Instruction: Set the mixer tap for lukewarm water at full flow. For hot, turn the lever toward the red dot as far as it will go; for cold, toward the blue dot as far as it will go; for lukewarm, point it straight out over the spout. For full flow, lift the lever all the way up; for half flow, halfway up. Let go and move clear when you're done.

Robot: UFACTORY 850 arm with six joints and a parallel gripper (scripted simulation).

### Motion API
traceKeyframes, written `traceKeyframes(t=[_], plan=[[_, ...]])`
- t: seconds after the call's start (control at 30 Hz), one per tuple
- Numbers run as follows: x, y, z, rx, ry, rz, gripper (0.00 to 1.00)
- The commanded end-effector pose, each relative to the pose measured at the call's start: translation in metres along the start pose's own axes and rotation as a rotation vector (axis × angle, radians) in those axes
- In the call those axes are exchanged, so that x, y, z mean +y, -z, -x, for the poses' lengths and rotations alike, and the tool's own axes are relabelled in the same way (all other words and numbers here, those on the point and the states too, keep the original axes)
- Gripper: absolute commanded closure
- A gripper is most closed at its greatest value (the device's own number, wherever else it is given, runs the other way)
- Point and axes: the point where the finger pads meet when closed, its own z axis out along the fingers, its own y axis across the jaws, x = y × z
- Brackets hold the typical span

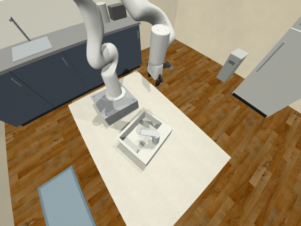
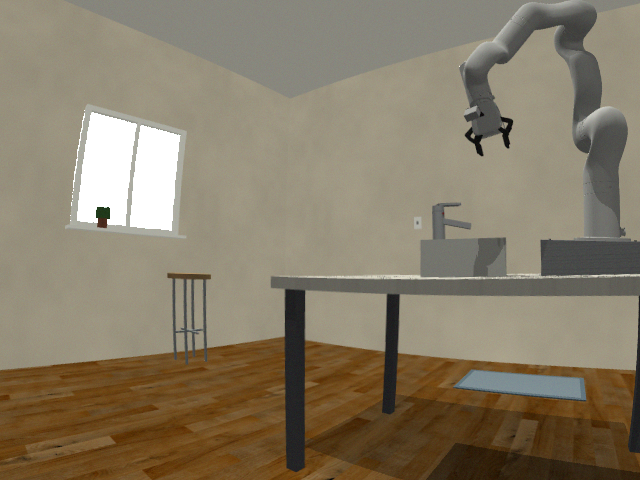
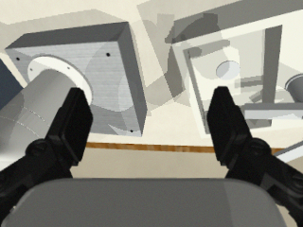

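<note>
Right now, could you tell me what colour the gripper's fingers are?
Black. The fingers stand out against the white arm; the wrist view shows them best.

The arm (image 1: pixel 93 36) consists of smooth, rounded white links with small dark screw holes at the joints. Its white flange seats on a grey square base block (image 1: pixel 131 105). The end effector (image 2: pixel 488 140) has a white housing and black fingers.

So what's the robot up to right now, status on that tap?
Gripper open, empty, high above the table. Tap lever down, untouched, pointing out over the spout. Nothing blocking the way down.
</note>
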Motion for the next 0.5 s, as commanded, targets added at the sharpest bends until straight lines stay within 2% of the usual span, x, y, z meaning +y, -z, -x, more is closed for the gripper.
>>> traceKeyframes(t=[0.0, 0.03, 0.1, 0.13, 0.23, 0.33, 0.47], plan=[[0.065, 0.003, 0.03, 0.02, -0.243, 0.044, 0.0], [0.078, 0.004, 0.037, 0.02, -0.243, 0.044, 0.0], [0.078, 0.004, 0.037, 0.02, -0.243, 0.044, 0.0], [0.113, 0.005, 0.065, 0.029, -0.346, 0.062, 0.0], [0.138, 0.005, 0.08, 0.029, -0.346, 0.062, 0.0], [0.171, 0.003, 0.12, 0.044, -0.519, 0.091, 0.0], [0.212, 0.0, 0.165, 0.049, -0.58, 0.101, 0.0]])
